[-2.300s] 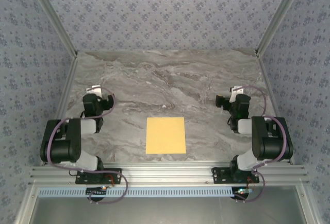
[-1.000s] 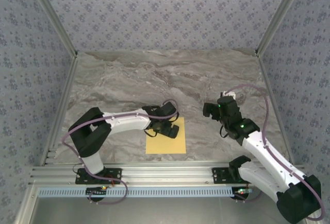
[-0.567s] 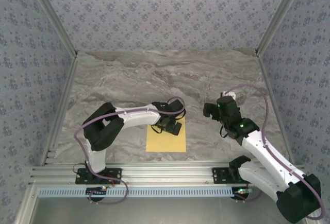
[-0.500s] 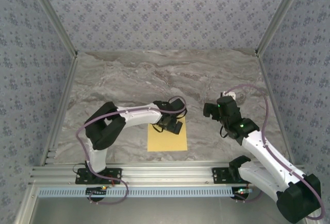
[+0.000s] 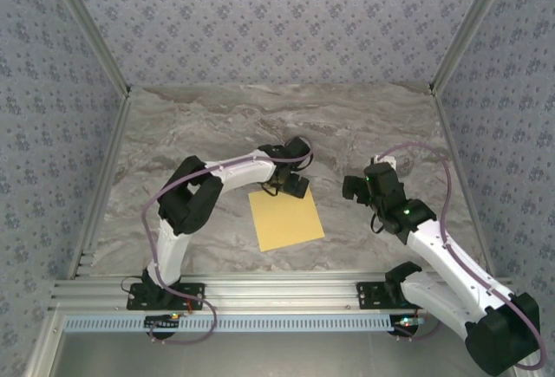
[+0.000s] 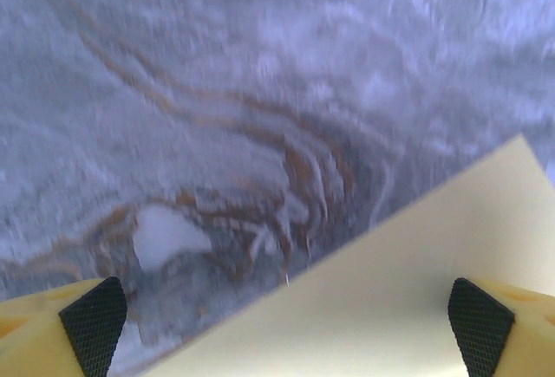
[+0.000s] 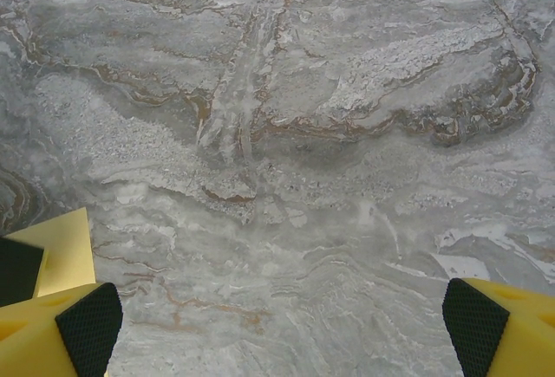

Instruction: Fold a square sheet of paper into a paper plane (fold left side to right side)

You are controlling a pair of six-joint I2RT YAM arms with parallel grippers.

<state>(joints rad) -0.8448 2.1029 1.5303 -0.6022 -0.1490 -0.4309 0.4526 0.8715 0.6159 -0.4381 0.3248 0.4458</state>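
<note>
Sheet: the square sheet of paper [image 5: 285, 218] lies flat and unfolded on the grey marble desk [image 5: 217, 126], turned askew.
Left arm: the left tool [image 5: 292, 185] sits over the sheet's far edge and hides its far right corner from above. Its jaws are spread wide and hold nothing.
Right arm: the right tool [image 5: 360, 185] is to the right of the sheet, apart from it, also wide and empty.

Found the square sheet of paper [image 5: 285, 219] flat on the table [image 5: 217, 126], askew, toward the near edge. Saw the left gripper [image 5: 293, 185] over its far edge and the right gripper [image 5: 356, 188] well apart to the right, above bare table.
</note>
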